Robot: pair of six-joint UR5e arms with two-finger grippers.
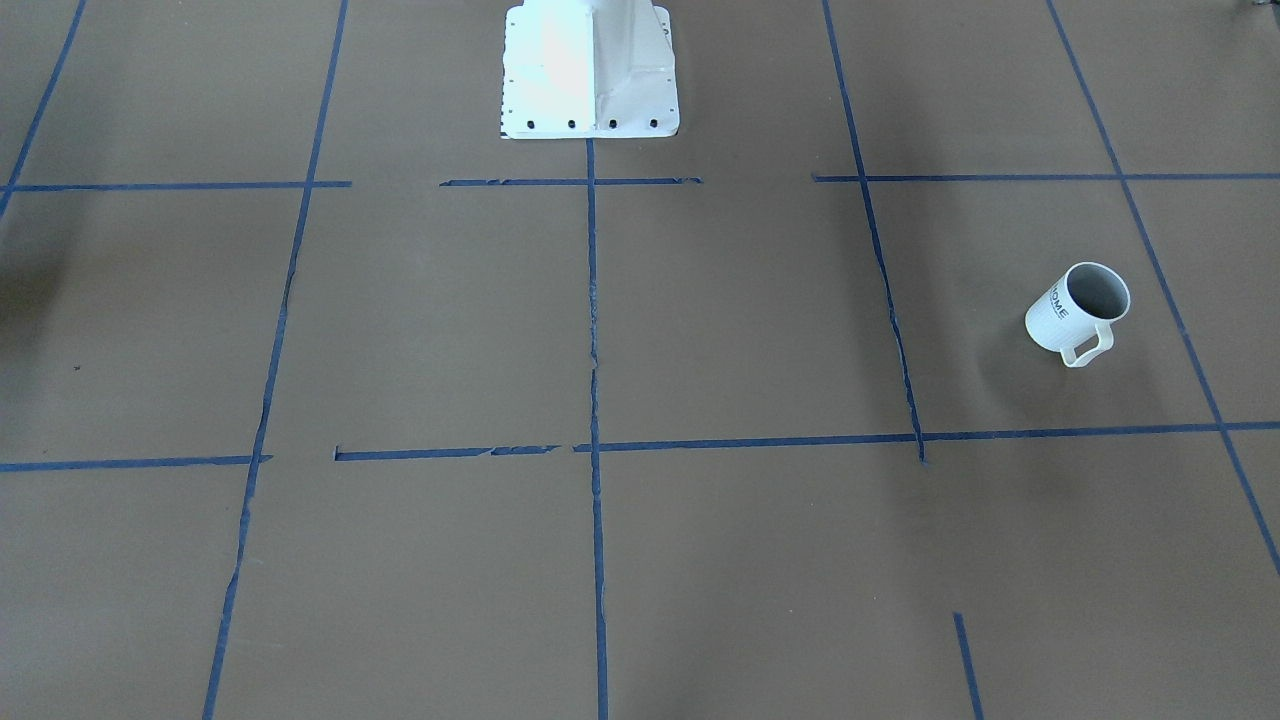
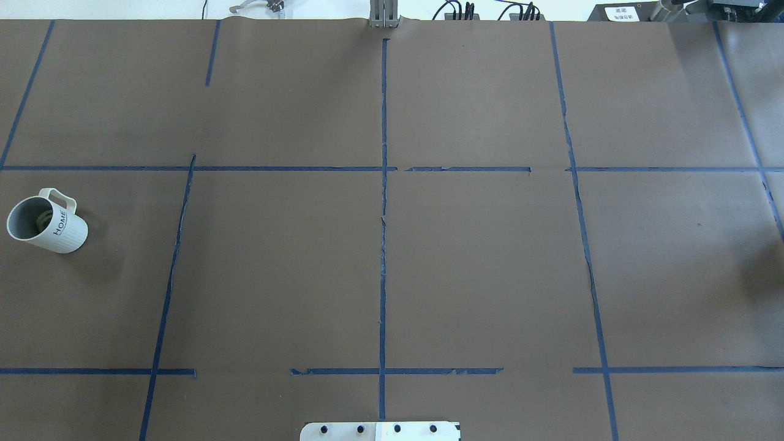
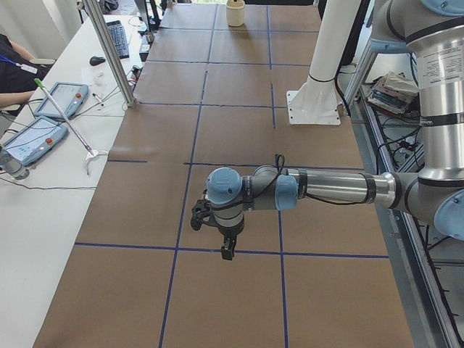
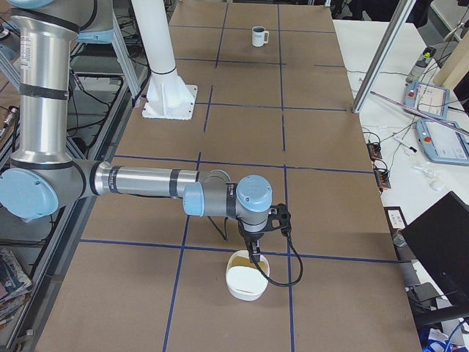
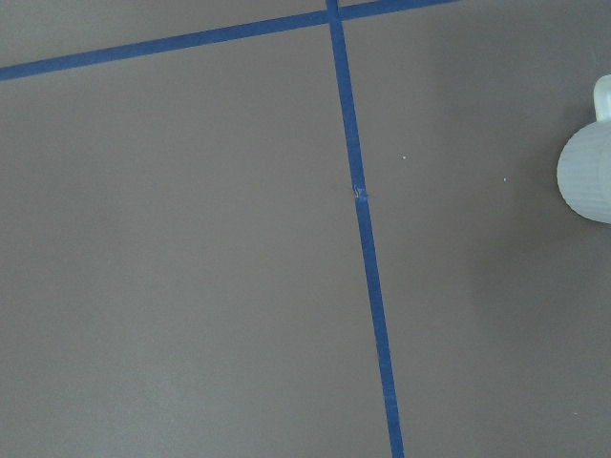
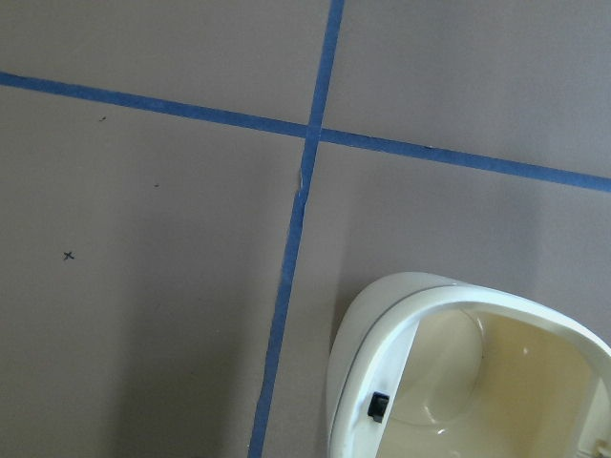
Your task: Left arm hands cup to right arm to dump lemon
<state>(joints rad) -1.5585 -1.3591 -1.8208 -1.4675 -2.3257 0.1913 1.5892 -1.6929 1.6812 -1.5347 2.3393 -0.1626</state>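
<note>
The white cup [image 2: 47,222] with "HOME" lettering stands upright on the brown table at my far left. It also shows in the front view [image 1: 1078,312], far off in the right-side view [image 4: 258,35], and at the right edge of the left wrist view [image 5: 587,176]. A pale ringed lemon slice [image 2: 41,219] lies inside it. The left gripper [image 3: 226,250] hangs above the table, empty, with the cup partly visible in that view. The right gripper [image 4: 254,253] hangs just over a cream bowl [image 4: 247,277]. I cannot tell whether either gripper is open or shut.
The cream bowl [image 6: 477,372] sits at the table's right end, beside a blue tape crossing. The white robot pedestal [image 1: 590,70] stands at the table's rear middle. Blue tape lines grid the brown table [image 2: 478,263]. A side desk holds tablets [image 3: 32,138] and a keyboard.
</note>
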